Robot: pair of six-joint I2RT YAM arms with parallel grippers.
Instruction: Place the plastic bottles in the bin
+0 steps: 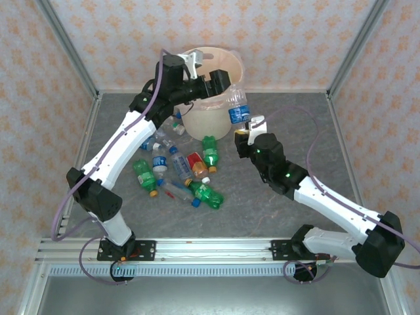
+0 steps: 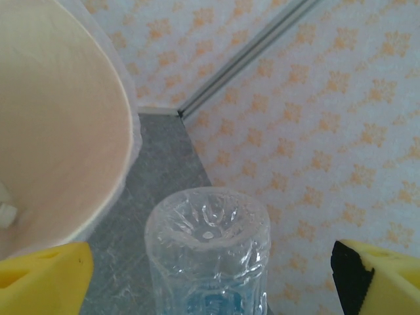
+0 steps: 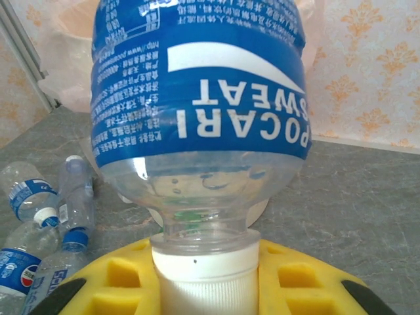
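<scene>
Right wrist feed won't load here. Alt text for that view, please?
The right tool grips a clear, blue-labelled Pocari Sweat bottle by its white cap. Behind it stands the cream bin; more bottles lie on the grey table at left.

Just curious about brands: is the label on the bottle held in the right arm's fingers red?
No: the bottle, clamped at its white cap by the right fingers, wears a blue label reading POCARI SWEAT.

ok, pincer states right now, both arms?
left pincer: open, holding nothing.
right pincer: shut on the bottle, gripped at its white cap.
</scene>
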